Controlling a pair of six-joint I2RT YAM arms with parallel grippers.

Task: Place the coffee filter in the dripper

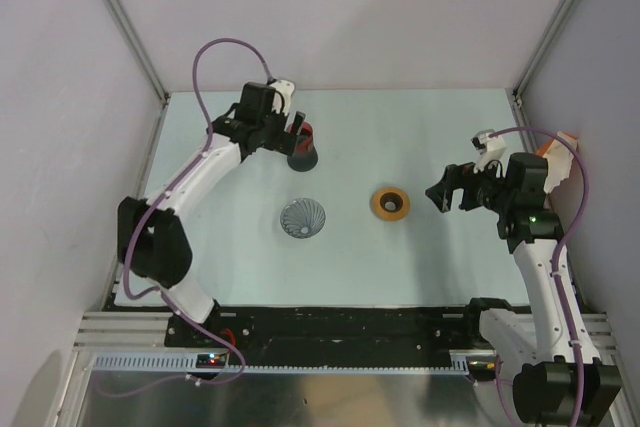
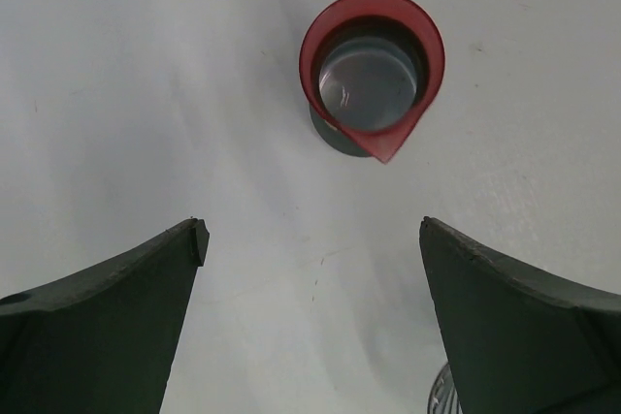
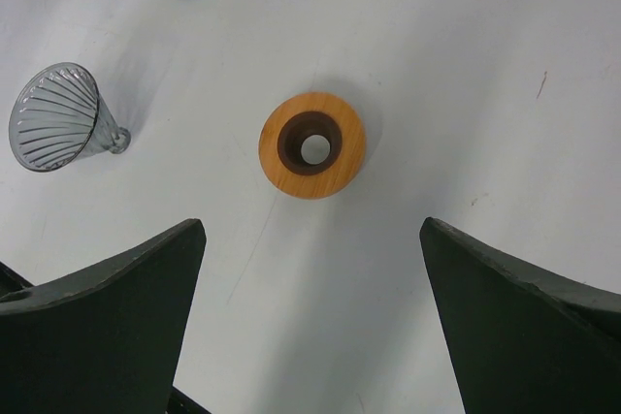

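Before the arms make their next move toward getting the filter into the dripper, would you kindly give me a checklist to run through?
1. Left gripper open and empty, near the red-rimmed cup: ok.
2. Right gripper open and empty, near the orange ring: ok.
3. Dripper in view, standing apart from cup and ring: ok.
4. Dripper mouth facing up: ok; the top view shows it standing upright.
5. Coffee filter located: not ok; none is plainly visible in any view.
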